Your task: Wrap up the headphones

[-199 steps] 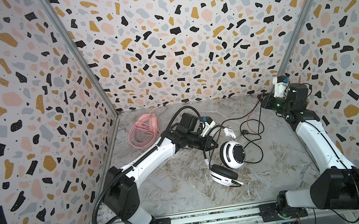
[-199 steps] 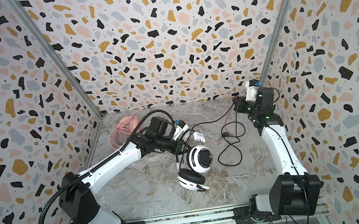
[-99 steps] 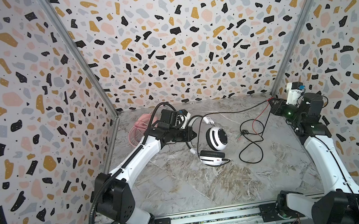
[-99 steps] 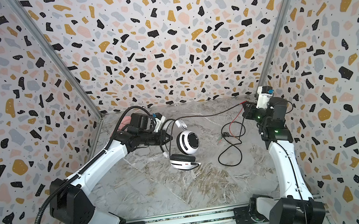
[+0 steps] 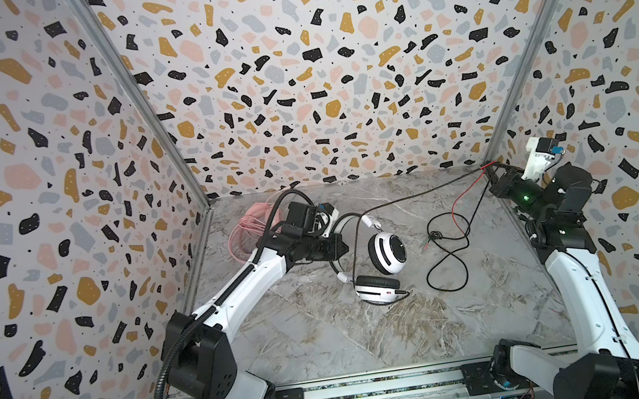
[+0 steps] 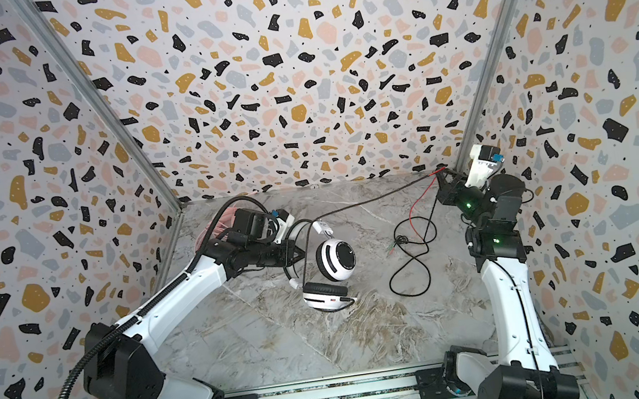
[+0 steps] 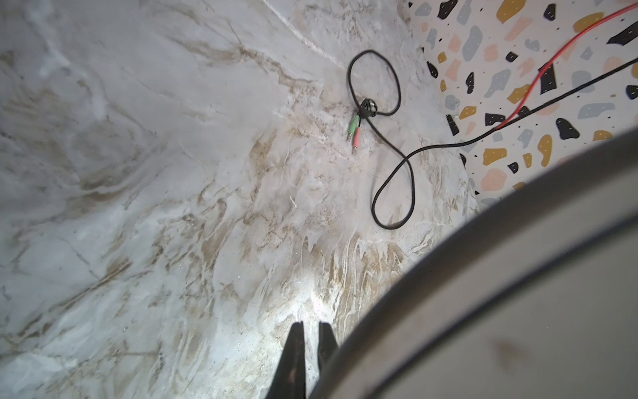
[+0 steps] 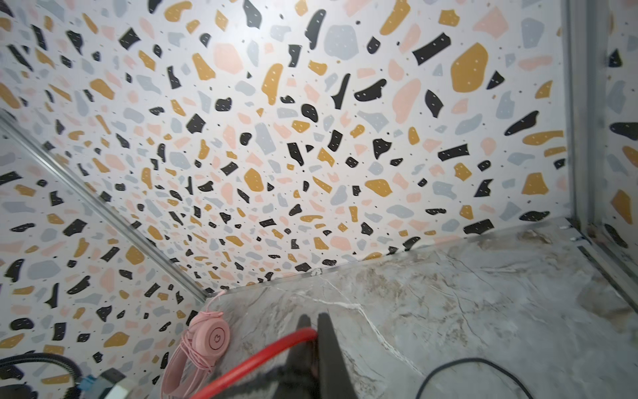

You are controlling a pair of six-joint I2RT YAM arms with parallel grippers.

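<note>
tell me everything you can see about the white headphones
The white headphones look like glossy plastic. One cup is on edge, its black-ringed face toward the camera; the other cup hangs above the table, black pad up. The black-edged grey headband arcs past the shut left gripper; whether it is pinched is unclear. The black cord runs taut to the right gripper, shut on it and a red cord. Slack loops on the table, ending in green and pink plugs.

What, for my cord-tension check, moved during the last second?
Left pincer pulled back toward the far left, taking the white-and-black headset along. Right pincer, shut on the cords, swung rightward, pulling one taut. Both stayed shut; pink headset stayed put.
</note>
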